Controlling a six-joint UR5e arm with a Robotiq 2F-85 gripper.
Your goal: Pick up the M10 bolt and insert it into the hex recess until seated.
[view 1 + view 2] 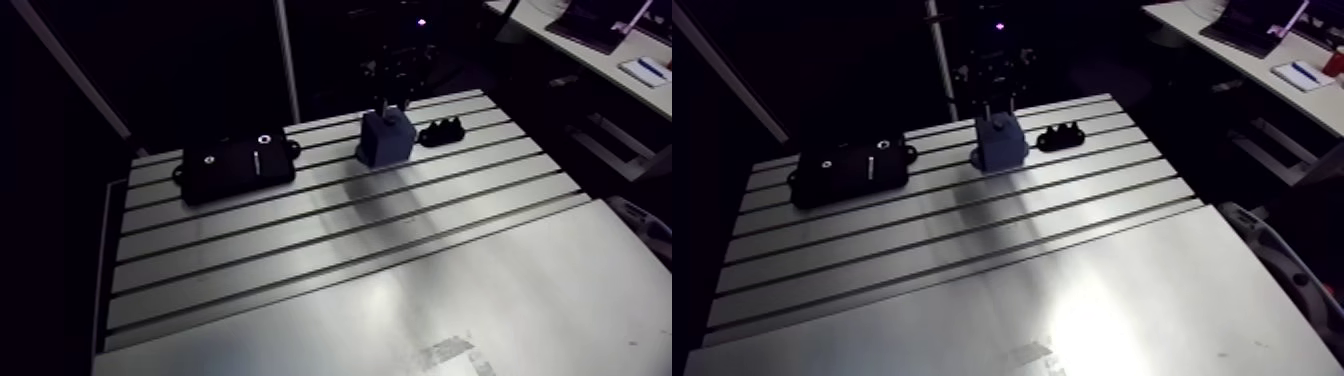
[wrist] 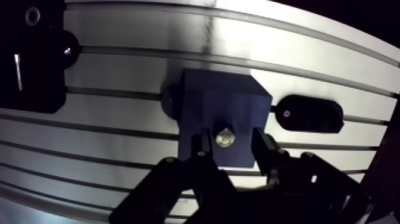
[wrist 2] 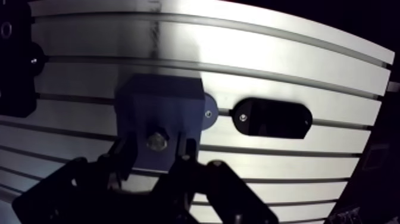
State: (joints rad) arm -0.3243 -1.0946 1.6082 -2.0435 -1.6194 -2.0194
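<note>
Bolt (image 2: 225, 138) in block (image 2: 220, 98), between parted gripper (image 2: 231, 142) fingers (image 2: 261, 150)

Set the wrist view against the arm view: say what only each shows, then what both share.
Only the wrist view: the bolt, its metal head sitting in the top of the blue block, between the fingers of the gripper, which stand apart with a gap on each side. Only the arm view: the smooth front stretch of the table and the whole black plate with its two white rings. Both: the block, part of the plate, and the small black holder beside the block.
</note>
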